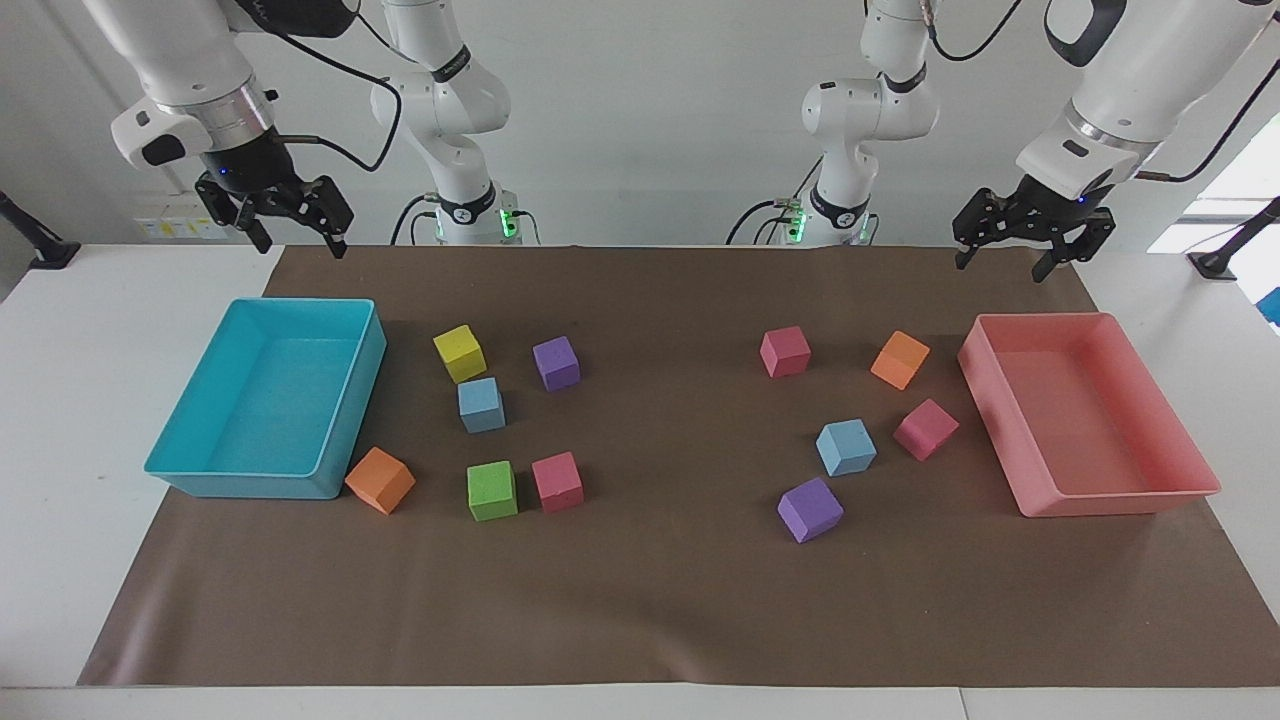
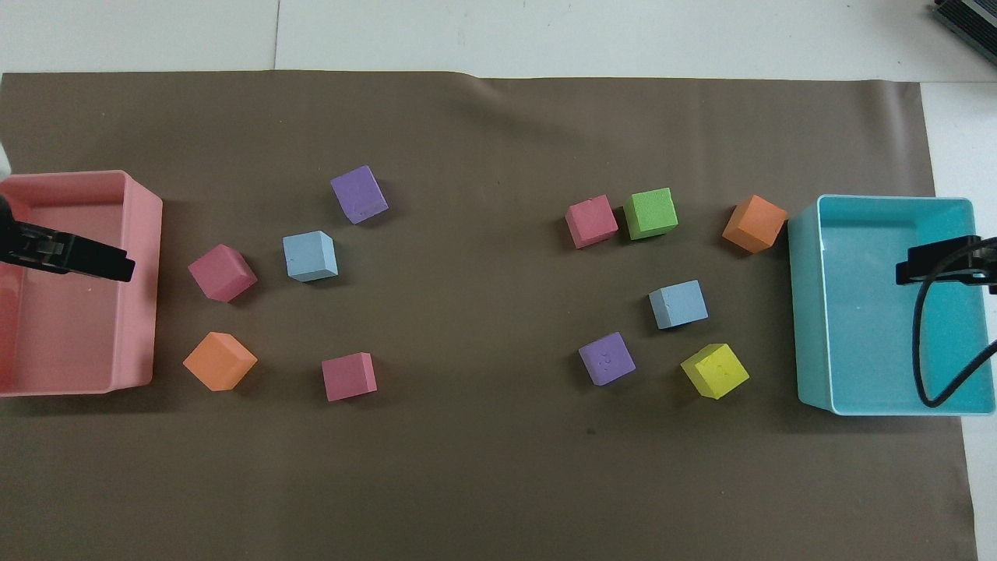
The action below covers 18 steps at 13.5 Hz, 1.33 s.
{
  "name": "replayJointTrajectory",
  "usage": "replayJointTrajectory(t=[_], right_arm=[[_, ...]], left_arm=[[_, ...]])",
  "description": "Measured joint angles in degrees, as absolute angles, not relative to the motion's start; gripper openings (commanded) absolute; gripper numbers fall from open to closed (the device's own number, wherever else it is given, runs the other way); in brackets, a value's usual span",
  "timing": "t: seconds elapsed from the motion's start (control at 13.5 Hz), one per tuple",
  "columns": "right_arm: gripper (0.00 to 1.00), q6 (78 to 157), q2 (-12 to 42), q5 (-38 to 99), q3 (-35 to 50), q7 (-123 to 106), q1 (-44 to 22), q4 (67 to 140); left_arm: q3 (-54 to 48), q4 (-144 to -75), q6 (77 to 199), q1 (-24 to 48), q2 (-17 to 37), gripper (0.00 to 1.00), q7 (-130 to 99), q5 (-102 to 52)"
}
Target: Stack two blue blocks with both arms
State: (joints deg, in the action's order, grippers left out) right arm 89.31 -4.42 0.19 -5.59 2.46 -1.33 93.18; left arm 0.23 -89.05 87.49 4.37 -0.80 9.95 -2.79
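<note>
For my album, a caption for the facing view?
Two open grippers hang over a mat of coloured blocks, two blue.

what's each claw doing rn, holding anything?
Left claw: open, empty, raised near the pink tray.
Right claw: open, empty, raised near the teal tray.

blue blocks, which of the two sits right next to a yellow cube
The blue block toward the right arm's end, close beside the yellow cube. The other blue block sits among pink and purple cubes.
</note>
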Motion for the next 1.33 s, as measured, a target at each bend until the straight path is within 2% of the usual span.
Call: replayJointTrajectory(t=[1.33], right_arm=[[1.0,89.23,-4.42,0.19,-5.42,2.46,-1.33,93.29]], left_arm=[[0.23,-89.05,87.49,4.37,-0.8,1.0,9.95,-2.79]])
